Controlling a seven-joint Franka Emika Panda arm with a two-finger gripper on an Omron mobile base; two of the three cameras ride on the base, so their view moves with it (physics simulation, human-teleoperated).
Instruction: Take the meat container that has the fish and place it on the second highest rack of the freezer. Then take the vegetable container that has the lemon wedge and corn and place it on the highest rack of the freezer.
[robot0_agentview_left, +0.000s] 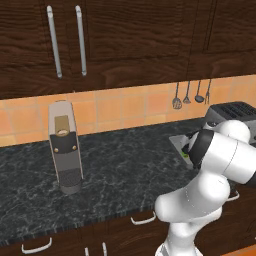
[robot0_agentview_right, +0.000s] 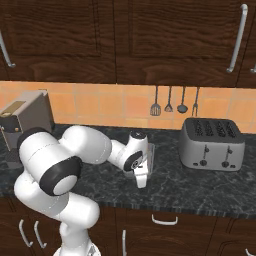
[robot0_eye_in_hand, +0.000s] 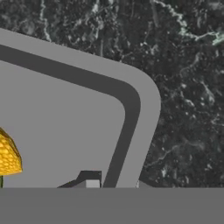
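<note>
Corn (robot0_eye_in_hand: 8, 155) in grey tray (robot0_eye_in_hand: 144, 100) — jaws at rim

On the table (robot0_agentview_right: 200, 192), the vegetable container (robot0_eye_in_hand: 144, 109) holding the corn (robot0_eye_in_hand: 8, 155) lies between the coffee machine (robot0_agentview_left: 65, 150) and toaster (robot0_agentview_right: 212, 137).

Glossy white arm (robot0_agentview_right: 80, 150), dark joints

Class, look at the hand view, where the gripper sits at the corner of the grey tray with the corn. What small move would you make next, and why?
Probably close the gripper on the tray's rim. The fingertips seem to straddle the rim near its rounded corner, low over the counter, with the corn lying clear of them inside. Whether they are deep enough cannot be told.
</note>
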